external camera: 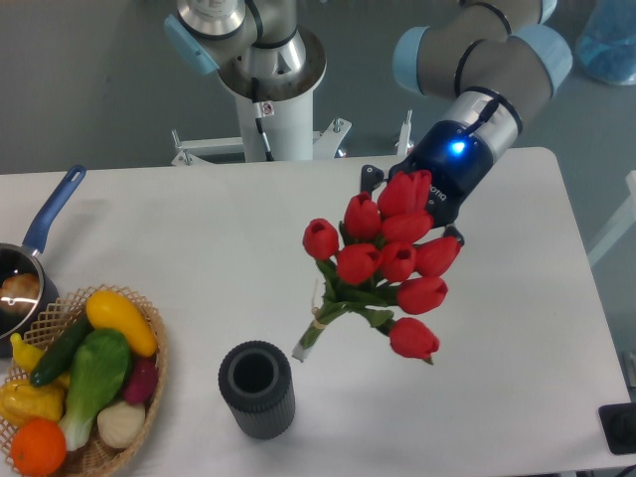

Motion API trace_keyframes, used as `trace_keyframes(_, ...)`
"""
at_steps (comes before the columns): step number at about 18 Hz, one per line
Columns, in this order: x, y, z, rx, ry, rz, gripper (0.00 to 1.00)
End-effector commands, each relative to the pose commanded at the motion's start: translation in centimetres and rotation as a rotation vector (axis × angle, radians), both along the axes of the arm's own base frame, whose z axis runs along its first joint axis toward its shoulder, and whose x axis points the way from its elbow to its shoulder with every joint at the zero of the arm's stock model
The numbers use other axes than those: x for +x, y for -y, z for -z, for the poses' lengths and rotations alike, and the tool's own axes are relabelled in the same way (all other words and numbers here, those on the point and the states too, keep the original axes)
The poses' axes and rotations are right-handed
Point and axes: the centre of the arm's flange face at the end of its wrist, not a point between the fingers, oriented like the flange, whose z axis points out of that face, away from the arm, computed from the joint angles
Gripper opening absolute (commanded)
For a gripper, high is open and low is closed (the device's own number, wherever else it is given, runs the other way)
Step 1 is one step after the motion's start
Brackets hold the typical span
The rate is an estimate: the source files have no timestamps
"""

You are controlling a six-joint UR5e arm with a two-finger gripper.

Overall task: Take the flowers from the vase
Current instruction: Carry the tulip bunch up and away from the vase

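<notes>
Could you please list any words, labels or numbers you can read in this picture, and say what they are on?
White lettering on the blue robot hand: partly hidden by the red tulip flowers, the visible part reads "OTIQ".
Small red-and-white sticker on the white robot base column: too small to read.
No other text visible.
</notes>
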Motion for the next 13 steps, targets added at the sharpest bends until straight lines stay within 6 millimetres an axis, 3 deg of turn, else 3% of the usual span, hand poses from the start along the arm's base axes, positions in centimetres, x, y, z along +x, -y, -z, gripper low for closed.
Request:
trace_keyframes(5, -0.8, 1.1, 1.1, -0.187, -0.155, -0.085, 0.00)
trace_keyframes(13, -1.4, 2.5, 5.5, -0.393, -0.349, -0.075, 0.00)
